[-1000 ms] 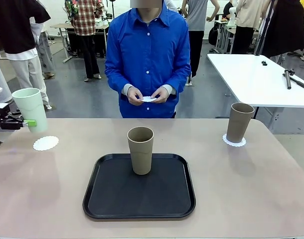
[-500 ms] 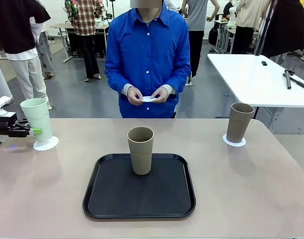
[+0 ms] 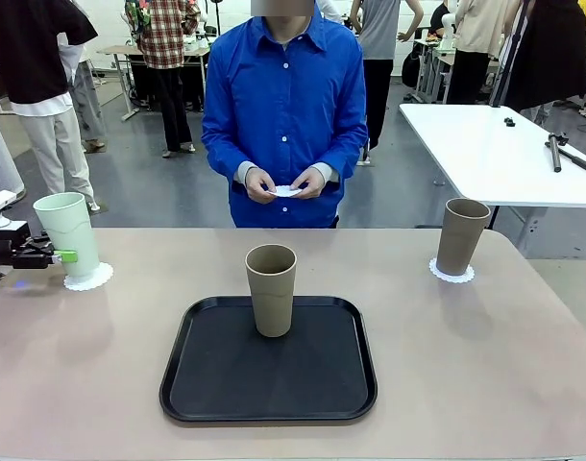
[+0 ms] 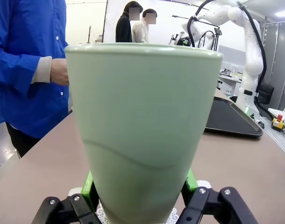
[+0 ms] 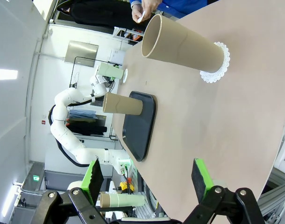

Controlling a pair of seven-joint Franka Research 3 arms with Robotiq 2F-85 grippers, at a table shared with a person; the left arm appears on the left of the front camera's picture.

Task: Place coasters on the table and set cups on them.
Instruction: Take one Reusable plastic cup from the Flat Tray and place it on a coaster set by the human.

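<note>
My left gripper point(image 3: 62, 256) is shut on the pale mint cup point(image 3: 67, 233), which stands upright with its base on a lacy white coaster point(image 3: 89, 278) at the table's far left. In the left wrist view the mint cup point(image 4: 142, 126) sits between the green pads point(image 4: 88, 186), with the coaster's edge point(image 4: 101, 215) under it. A tan cup point(image 3: 462, 235) stands on a second coaster point(image 3: 451, 274) at the right. Another tan cup point(image 3: 271, 289) stands on the black tray point(image 3: 269, 384). My right gripper point(image 5: 147, 179) is open, back from the tan cup point(image 5: 184, 44) on its coaster point(image 5: 217, 65).
Across the beige table point(image 3: 485, 365), a person in a blue shirt holds a white coaster point(image 3: 287, 191) in both hands. A white table point(image 3: 495, 154) stands behind at the right. Other people stand farther off.
My left gripper has carried the mint cup down and to the right onto the coaster, which lay uncovered a second ago. The other cups and the person's hands have not moved.
</note>
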